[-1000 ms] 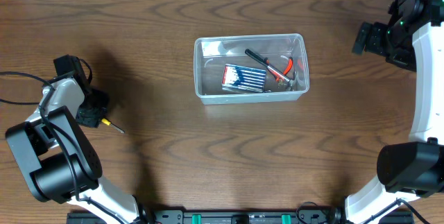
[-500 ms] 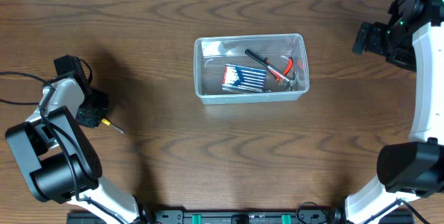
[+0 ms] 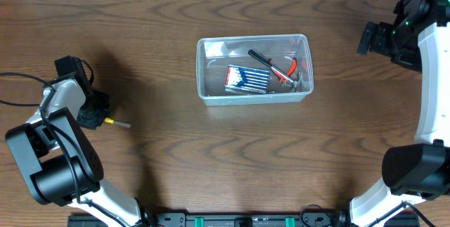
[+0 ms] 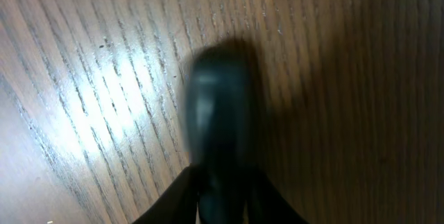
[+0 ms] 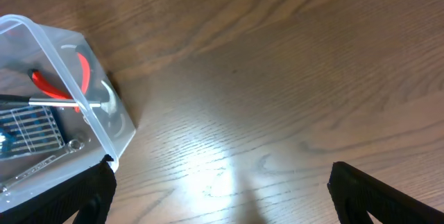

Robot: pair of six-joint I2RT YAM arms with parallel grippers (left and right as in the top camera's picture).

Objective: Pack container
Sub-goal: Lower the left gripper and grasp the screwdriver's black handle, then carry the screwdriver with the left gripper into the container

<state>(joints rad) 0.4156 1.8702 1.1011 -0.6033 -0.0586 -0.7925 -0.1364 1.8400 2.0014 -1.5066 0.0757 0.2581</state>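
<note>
Your left fingers point(image 4: 170, 207) clamp the screwdriver point(image 3: 116, 123) at 9 o'clock, probably headed for the container point(image 3: 253, 37); right fingers point(image 5: 378, 196) hang released at 2.

We see a clear plastic rectangular tub point(image 3: 232, 39) with rounded corners near the middle of the dark wooden table point(image 3: 176, 157). In it lie a flat blue-and-white striped pack point(image 3: 247, 79), a slim black-handled tool point(image 3: 261, 59) slanting across it, and red-handled pliers point(image 3: 291, 66) at the right end. Well to the left is the black left gripper point(image 3: 97, 117). A small tool with a yellow collar and a thin grey shaft point(image 3: 117, 123) juts from it, pointing right. The black right gripper point(image 3: 371, 39) is far right of the tub.
</note>
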